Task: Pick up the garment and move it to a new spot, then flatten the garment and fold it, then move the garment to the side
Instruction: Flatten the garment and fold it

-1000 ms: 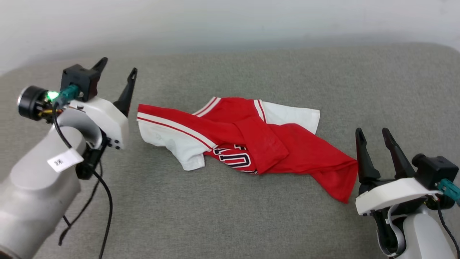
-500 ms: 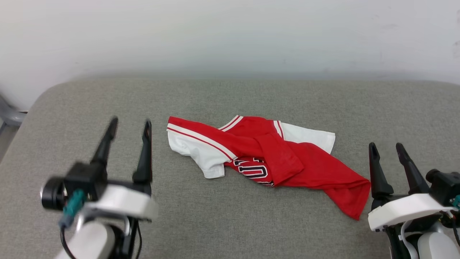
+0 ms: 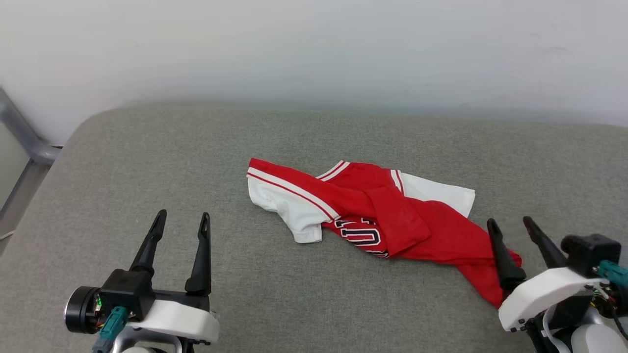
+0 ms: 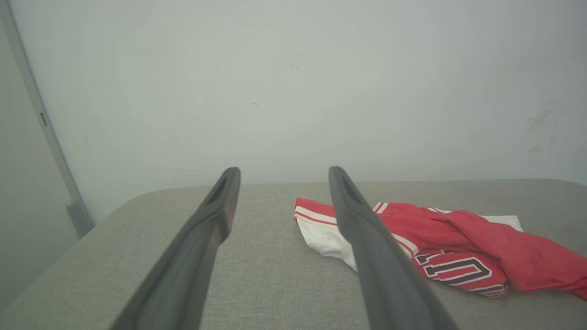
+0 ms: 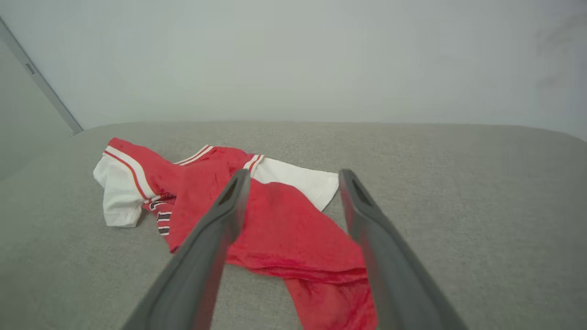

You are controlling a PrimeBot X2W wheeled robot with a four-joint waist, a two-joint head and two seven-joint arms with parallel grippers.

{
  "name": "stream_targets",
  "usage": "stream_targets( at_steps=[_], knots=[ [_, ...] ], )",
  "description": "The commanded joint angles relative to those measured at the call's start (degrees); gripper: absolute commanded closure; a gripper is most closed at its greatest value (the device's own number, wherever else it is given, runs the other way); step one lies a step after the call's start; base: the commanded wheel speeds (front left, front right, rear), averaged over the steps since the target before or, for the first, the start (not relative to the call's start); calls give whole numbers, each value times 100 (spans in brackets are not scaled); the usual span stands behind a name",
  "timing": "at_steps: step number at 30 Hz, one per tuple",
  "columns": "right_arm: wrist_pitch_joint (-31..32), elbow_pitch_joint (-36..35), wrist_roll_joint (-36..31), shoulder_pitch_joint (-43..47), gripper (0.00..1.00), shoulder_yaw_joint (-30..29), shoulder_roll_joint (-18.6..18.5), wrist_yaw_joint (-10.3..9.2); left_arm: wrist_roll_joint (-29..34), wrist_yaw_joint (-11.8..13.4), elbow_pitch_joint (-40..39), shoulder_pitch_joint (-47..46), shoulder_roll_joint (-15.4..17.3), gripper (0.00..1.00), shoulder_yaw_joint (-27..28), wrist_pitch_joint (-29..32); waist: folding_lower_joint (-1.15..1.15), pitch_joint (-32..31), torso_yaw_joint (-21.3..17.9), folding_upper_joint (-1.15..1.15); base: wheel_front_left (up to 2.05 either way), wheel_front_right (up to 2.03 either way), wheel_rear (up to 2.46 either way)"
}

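The garment (image 3: pixel 387 220), a red jersey with white sleeves, striped trim and dark print, lies crumpled in the middle of the grey cushioned surface (image 3: pixel 294 132). It also appears in the left wrist view (image 4: pixel 463 247) and the right wrist view (image 5: pixel 279 224). My left gripper (image 3: pixel 182 220) stands open at the lower left, well apart from the cloth, with nothing between its fingers. My right gripper (image 3: pixel 510 223) is open at the lower right, its left finger (image 3: pixel 500 260) over the garment's red hem corner. It does not touch the cloth.
A pale wall (image 3: pixel 314 49) rises right behind the grey surface. A grey metal frame post (image 3: pixel 22 132) stands beyond the left edge. The surface's rounded back left corner (image 3: pixel 88 122) curves away near that post.
The head camera has tilted and turned, shifting the whole picture. My left arm has drawn back, still raised, to the lower left. The garment lies as before.
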Motion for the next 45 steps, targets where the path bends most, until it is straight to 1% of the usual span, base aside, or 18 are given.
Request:
stream_targets(
  at_steps=[1,4,7,10,13,16,17,22,28,29,30,33,37,40,43,45],
  knots=[
    [414,-48,15,-79,0,200,-201,-4,97,-110,49,-51,-98,0,92,-12,1,71,84,0,0,0,0],
    [1362,-43,188,-178,0,681,-553,-4,228,-238,122,-86,-224,0,201,-12,1,150,168,0,0,0,0],
    [2267,-88,281,-347,0,1179,-1041,-6,335,-377,190,-60,-371,0,297,-12,1,251,254,0,0,0,0],
    [2970,-61,352,-571,0,1605,-1415,-5,439,-498,262,-74,-503,0,356,-12,1,350,354,0,0,0,0],
    [3468,32,446,-809,0,1949,-1708,-5,529,-619,311,-147,-621,0,436,-12,1,460,477,0,0,0,0],
    [3665,165,495,-1065,0,2230,-1971,-6,624,-738,379,-191,-717,0,502,-12,1,568,604,0,0,0,0],
    [3665,165,495,-1065,0,2230,-1971,-6,624,-738,379,-191,-717,0,502,-12,1,568,604,0,0,0,0],
    [3730,561,536,-1382,0,2597,-2247,-6,772,-900,480,-284,-880,0,610,-12,1,735,789,0,0,0,0],
    [3605,1122,614,-1554,0,2767,-2255,-6,922,-1054,567,-324,-1046,0,749,-12,1,838,899,0,0,0,0],
    [3574,1211,613,-1561,60,2788,-2232,-6,949,-1082,574,-323,-1060,0,778,-12,1,846,906,0,0,0,0],
    [3531,1276,633,-1579,100,2821,-2203,-6,971,-1107,584,-321,-1078,0,809,-12,1,851,909,0,0,0,0],
    [3422,1400,728,-1597,100,2884,-2136,-3,1027,-1174,636,-332,-1154,0,877,-12,1,846,896,0,0,0,0],
    [3225,1290,843,-1563,100,2762,-2019,-3,1111,-1244,746,-265,-1210,0,929,-12,1,688,827,0,0,0,0],
    [3201,1053,935,-1411,100,2663,-1975,-4,1159,-1289,823,-153,-1226,0,993,-12,1,494,736,0,0,0,0],
    [3324,673,1101,-1187,100,2552,-1912,-4,1203,-1331,860,-61,-1237,0,1056,-12,1,298,646,0,0,0,0],
    [3450,387,1160,-991,100,2491,-1935,-4,1216,-1361,871,12,-1247,0,1089,-12,1,186,595,0,0,0,0]
  ],
)
